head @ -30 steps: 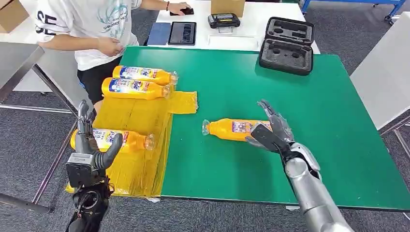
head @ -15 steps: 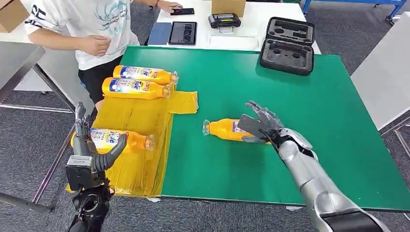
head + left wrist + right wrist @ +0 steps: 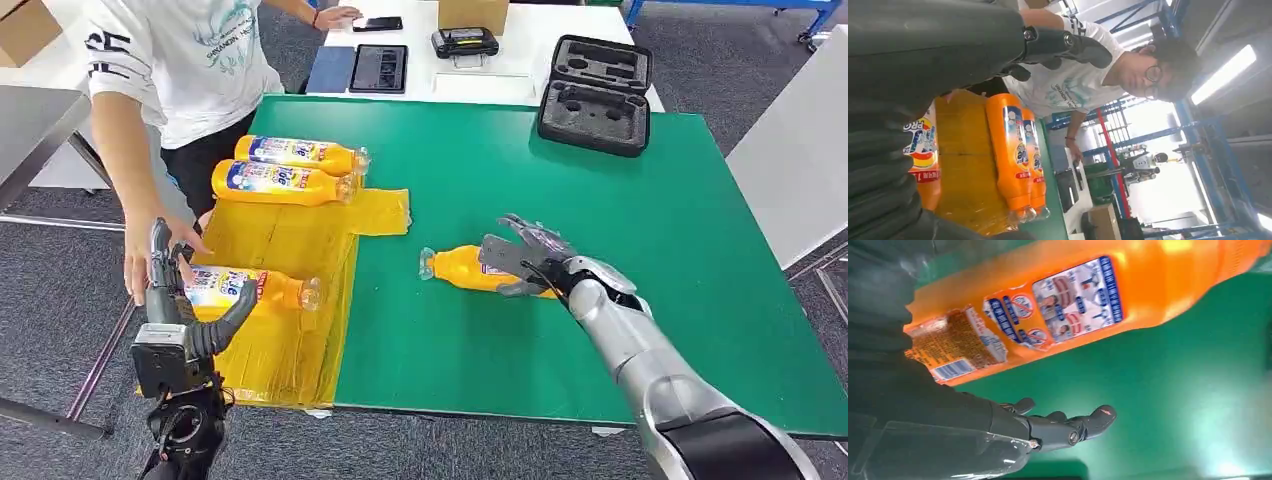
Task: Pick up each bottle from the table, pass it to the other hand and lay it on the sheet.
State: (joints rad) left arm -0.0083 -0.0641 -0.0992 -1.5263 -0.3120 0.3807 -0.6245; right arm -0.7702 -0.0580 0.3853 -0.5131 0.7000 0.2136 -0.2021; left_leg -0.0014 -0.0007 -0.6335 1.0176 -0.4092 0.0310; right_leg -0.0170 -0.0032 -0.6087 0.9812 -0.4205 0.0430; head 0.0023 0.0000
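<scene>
An orange bottle [image 3: 462, 268] lies on its side on the green table [image 3: 480, 150], cap toward the yellow sheet [image 3: 275, 240]. My right hand [image 3: 527, 260] hovers over its base end with fingers spread, not closed on it; the right wrist view shows the bottle's label [image 3: 1073, 300] close beside my outstretched fingers [image 3: 1068, 427]. My left hand [image 3: 178, 305] stands raised and open at the sheet's near left edge. Three bottles lie on the sheet: one near my left hand [image 3: 250, 288] [image 3: 923, 150], two at the far end [image 3: 295, 154] [image 3: 280, 182] [image 3: 1010, 150].
A person [image 3: 180, 50] stands at the table's far left corner, one hand [image 3: 148, 255] lowered beside my left hand and the near bottle. A black case [image 3: 595, 95] sits at the table's far edge. Behind it, a white table holds a tablet [image 3: 377, 68] and small devices.
My right hand has moved left along the bottle to lie over its base end. The person's arm has come down beside the near bottle on the sheet. My left hand barely shifted.
</scene>
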